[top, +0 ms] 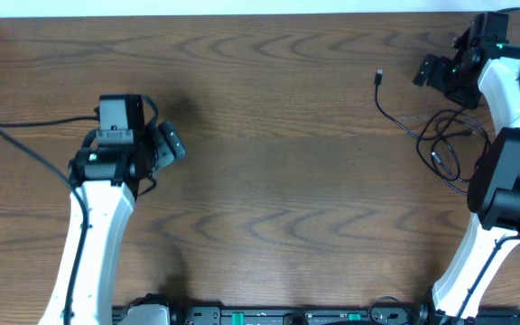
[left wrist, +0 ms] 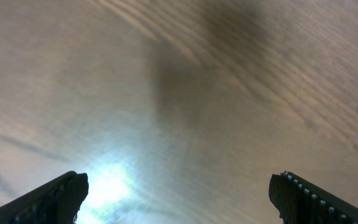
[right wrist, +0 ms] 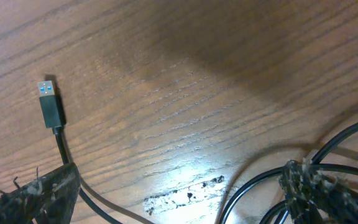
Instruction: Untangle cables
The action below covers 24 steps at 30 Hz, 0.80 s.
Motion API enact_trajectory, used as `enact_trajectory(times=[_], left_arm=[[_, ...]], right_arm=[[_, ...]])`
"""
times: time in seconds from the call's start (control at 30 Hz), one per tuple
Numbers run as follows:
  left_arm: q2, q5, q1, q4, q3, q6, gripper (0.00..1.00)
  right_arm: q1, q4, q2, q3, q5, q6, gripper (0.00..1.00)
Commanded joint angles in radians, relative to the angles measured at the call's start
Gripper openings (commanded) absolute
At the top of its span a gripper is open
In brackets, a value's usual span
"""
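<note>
From above, the left arm sits over the left half of the wooden table (top: 269, 181), and its left gripper (top: 173, 144) points right over bare wood, well apart from any cord. The black cable (top: 395, 120) lies at the far right of the table. Its small plug (top: 379, 76) is nearest the centre, and its loops are bunched beside the right arm. The right gripper (top: 429, 70) hovers just right of that plug. In the left wrist view, the left gripper (left wrist: 178, 186) has its fingers (left wrist: 55, 196) spread wide with only wood grain and a bright glare between them, so it holds nothing. In the right wrist view, the right gripper (right wrist: 179, 180) is also spread wide. The plug (right wrist: 50, 107) lies flat above the left-hand finger (right wrist: 39, 196), and the black cable (right wrist: 61, 148) runs down past that finger. More black loops curve around the other finger (right wrist: 328, 196). I cannot tell whether the fingers touch the cord, and nothing is pinched between them.
</note>
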Motion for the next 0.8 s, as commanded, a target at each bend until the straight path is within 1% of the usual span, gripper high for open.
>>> enact_trajectory(times=[0.0, 0.07, 0.13, 0.17, 0.33, 0.43, 0.67, 0.77], left_arm=[[-0.037, -0.058, 0.001, -0.001, -0.049, 0.028, 0.98], [-0.051, -0.087, 0.0, 0.049, -0.114, 0.029, 0.98], [-0.074, -0.093, 0.0, 0.168, -0.226, 0.041, 0.98], [-0.086, -0.093, 0.0, 0.242, -0.286, 0.04, 0.98], [-0.153, -0.039, 0.0, 0.713, -0.607, 0.04, 0.98], [-0.186, -0.039, 0.0, 0.879, -0.735, 0.039, 0.98], [-0.279, -0.043, 0.001, 1.045, -0.919, 0.038, 0.98], [-0.317, -0.043, 0.016, 1.101, -0.987, 0.002, 0.98]], right_arm=[[0.003, -0.001, -0.027, 0.018, -0.006, 0.009, 0.99], [0.003, -0.001, -0.027, 0.018, -0.006, 0.009, 0.99], [0.003, -0.001, -0.027, 0.018, -0.006, 0.009, 0.99], [0.003, -0.001, -0.027, 0.018, -0.006, 0.009, 0.99], [0.003, -0.001, -0.027, 0.018, -0.006, 0.009, 0.99], [0.003, -0.001, -0.027, 0.018, -0.006, 0.009, 0.99], [0.003, -0.001, -0.027, 0.018, -0.006, 0.009, 0.99], [0.003, -0.001, -0.027, 0.018, -0.006, 0.009, 0.99]])
